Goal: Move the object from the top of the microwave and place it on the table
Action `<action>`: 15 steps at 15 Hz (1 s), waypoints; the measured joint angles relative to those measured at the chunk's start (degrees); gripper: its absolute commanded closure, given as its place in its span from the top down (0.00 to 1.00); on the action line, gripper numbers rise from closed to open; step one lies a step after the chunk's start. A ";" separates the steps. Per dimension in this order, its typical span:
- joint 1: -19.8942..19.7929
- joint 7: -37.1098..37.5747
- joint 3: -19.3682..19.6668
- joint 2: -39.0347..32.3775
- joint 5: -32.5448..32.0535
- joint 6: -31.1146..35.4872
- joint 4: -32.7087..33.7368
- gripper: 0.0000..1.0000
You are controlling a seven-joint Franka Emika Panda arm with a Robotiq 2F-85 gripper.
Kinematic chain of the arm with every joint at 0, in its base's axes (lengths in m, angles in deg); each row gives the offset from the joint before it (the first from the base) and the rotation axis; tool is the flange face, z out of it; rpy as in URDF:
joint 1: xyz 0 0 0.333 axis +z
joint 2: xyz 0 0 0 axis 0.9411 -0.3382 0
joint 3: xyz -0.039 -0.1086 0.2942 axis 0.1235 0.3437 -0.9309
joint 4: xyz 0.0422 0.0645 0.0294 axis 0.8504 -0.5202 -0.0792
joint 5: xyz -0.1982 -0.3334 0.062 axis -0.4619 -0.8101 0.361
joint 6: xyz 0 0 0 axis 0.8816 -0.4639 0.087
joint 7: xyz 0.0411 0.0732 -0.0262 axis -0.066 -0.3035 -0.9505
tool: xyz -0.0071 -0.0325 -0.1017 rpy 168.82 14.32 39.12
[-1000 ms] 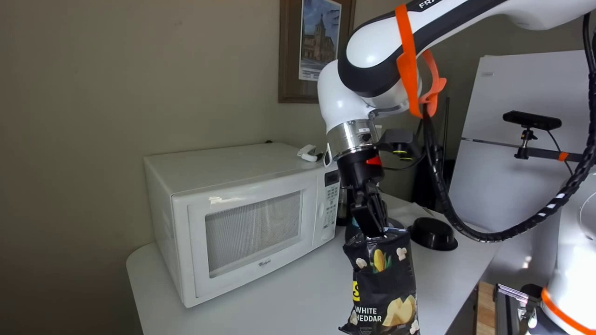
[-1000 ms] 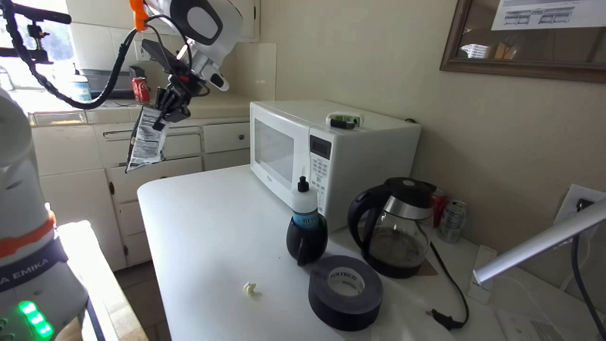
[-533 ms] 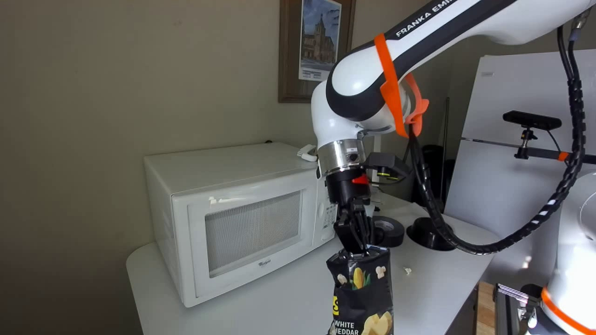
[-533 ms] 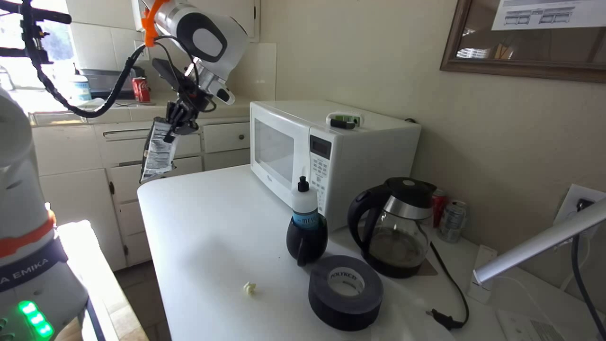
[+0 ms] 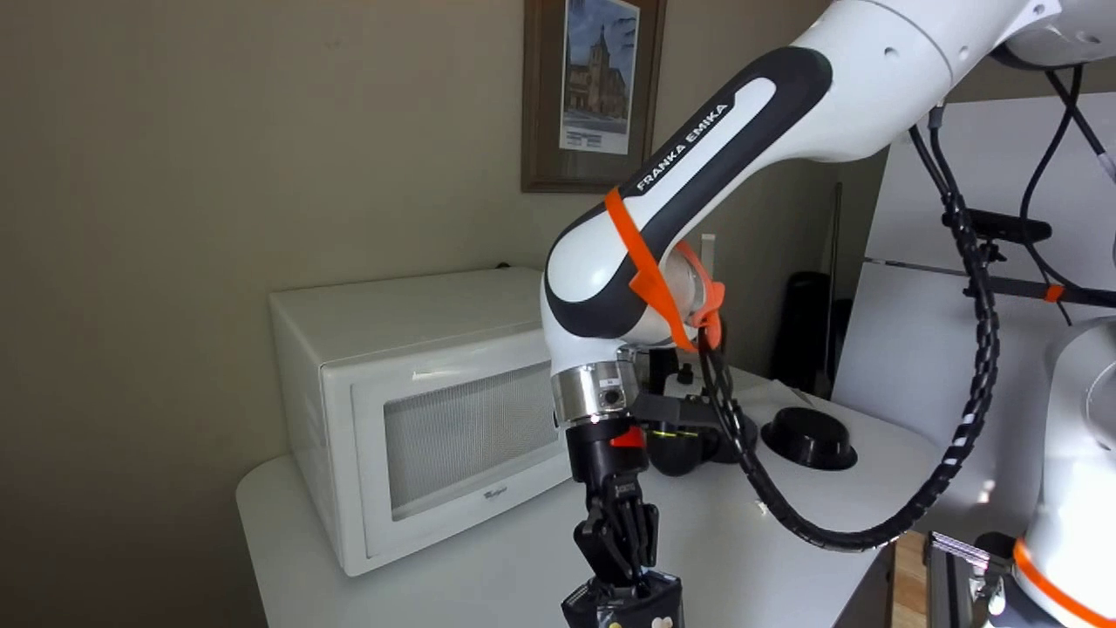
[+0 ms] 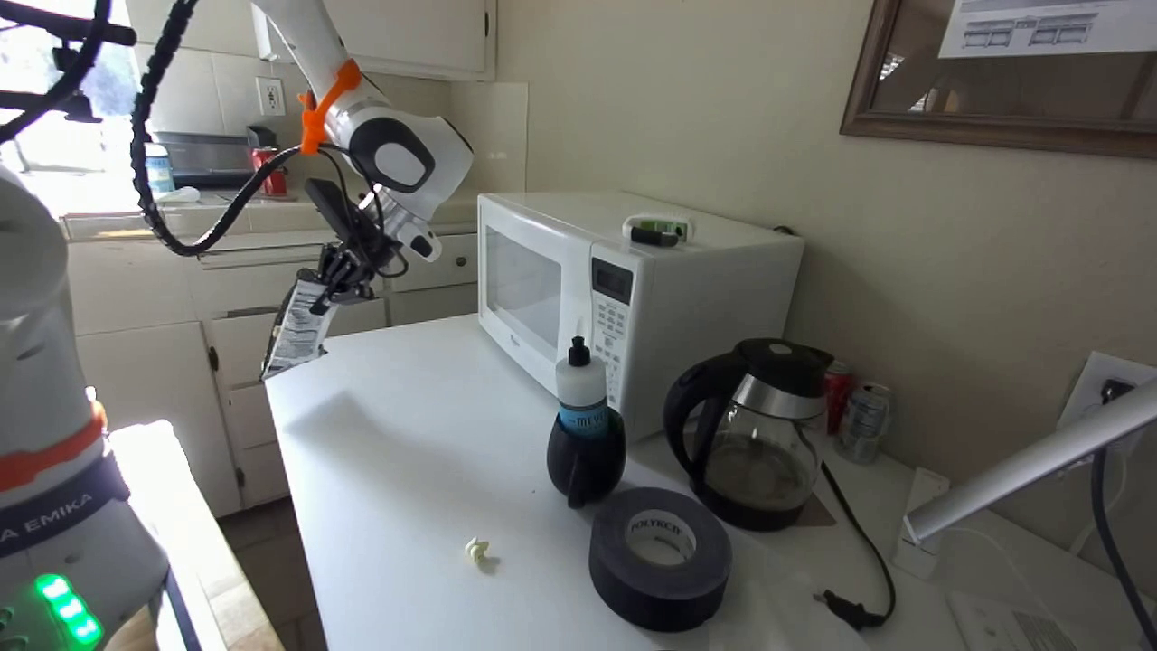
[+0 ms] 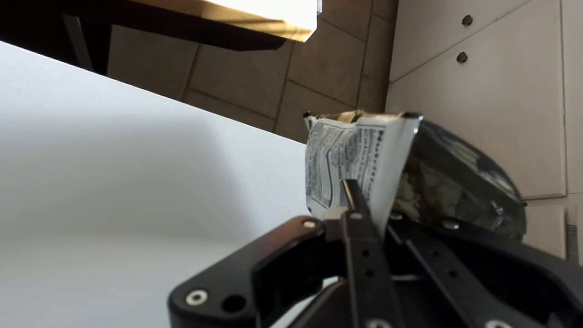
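While end effector (image 5: 634, 572) grips bag (image 6: 298, 327), arm (image 5: 745, 139): FRANKA EMIKA.

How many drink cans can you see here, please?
3: one red metal can, partly covered, on the pale back counter; another red metal can and a silver metal can beside the black-handled glass kettle. More could be hidden.
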State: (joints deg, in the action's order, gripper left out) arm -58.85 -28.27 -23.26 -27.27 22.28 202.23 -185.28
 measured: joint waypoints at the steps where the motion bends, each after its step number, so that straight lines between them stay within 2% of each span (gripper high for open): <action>1: 0.13 -0.13 -0.59 -1.56 0.49 0.80 0.96 0.00; 7: 0.71 -0.14 -2.92 -9.20 2.18 2.15 7.84 0.00; 13: 1.01 0.25 -3.44 -15.57 2.19 2.15 13.52 0.00; 14: 1.02 0.31 -3.44 -16.32 2.19 2.15 14.19 0.22; 15: 1.01 0.36 -3.44 -17.05 2.19 2.16 14.79 0.28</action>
State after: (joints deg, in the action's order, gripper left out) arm -57.84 -27.90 -26.70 -44.32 24.47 204.39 -170.48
